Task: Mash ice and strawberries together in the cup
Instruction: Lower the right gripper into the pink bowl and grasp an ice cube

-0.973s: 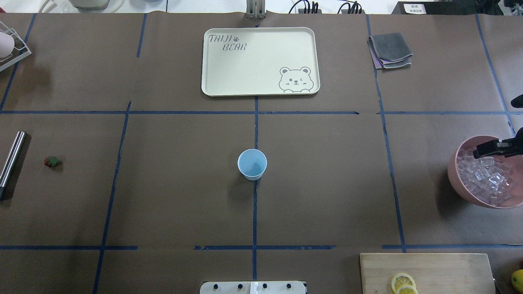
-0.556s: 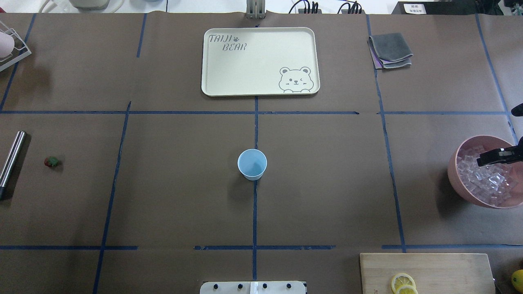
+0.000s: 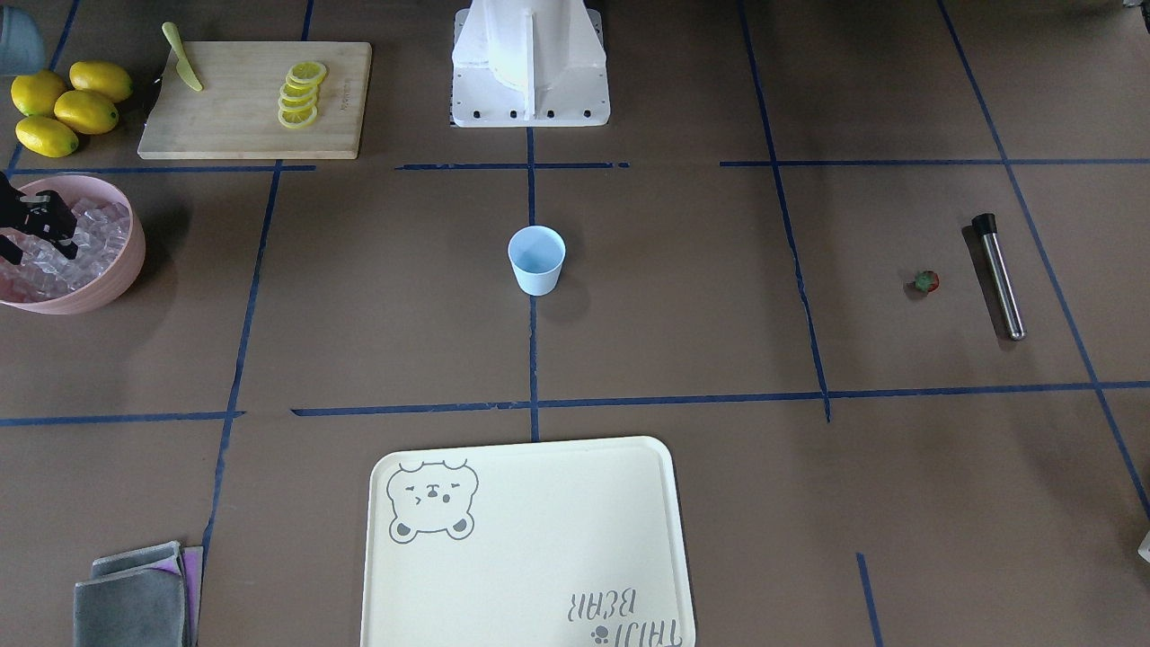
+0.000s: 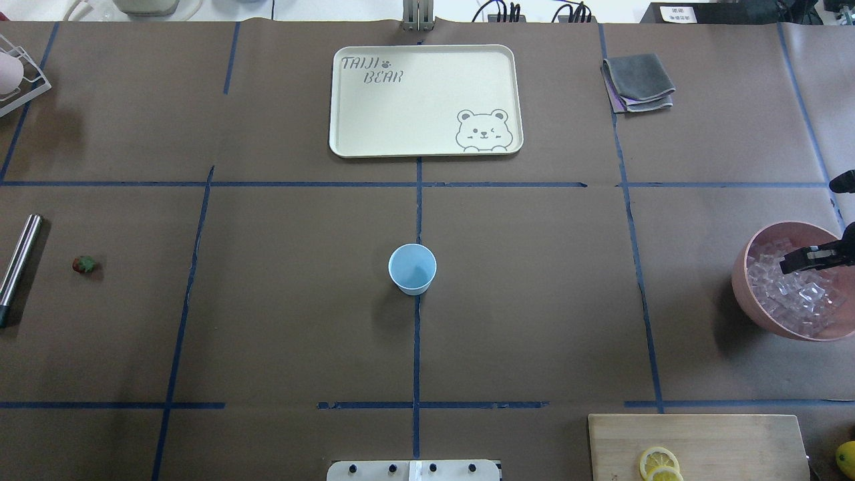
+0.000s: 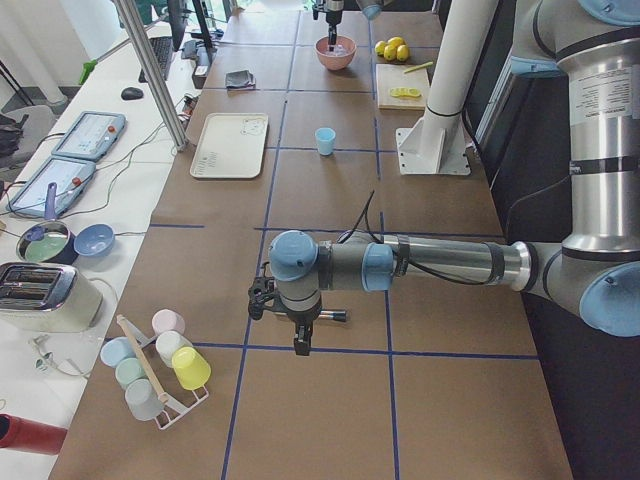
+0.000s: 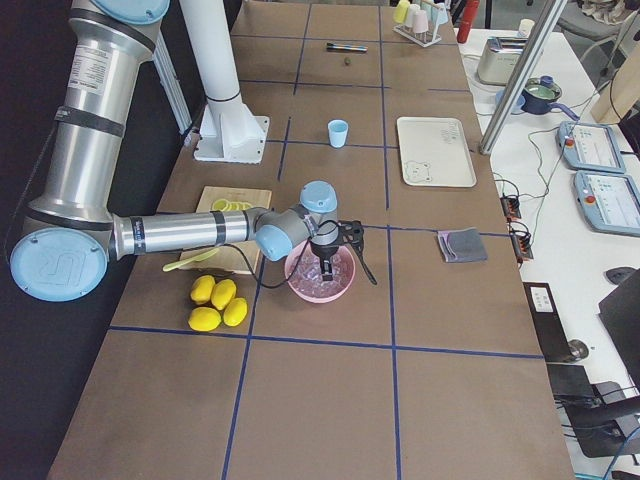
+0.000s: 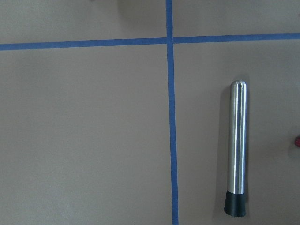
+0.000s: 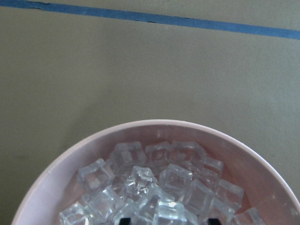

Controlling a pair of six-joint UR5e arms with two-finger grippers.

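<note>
At the table's right end, the right gripper (image 4: 801, 259) hangs low above clear ice cubes (image 4: 791, 300) heaped in a round pink bowl (image 4: 740, 284), its jaws spread apart (the wrist view catches only their very ends). A small pale-blue tapered cup (image 4: 412, 268) stands upright at mid-table on a blue tape line (image 4: 417, 347). A tiny red strawberry with a green top (image 4: 84, 264) lies far left, near a slim steel rod with a black end (image 4: 19, 264). The left gripper (image 5: 300, 345) hovers there; whether its jaws are apart, I cannot tell.
</note>
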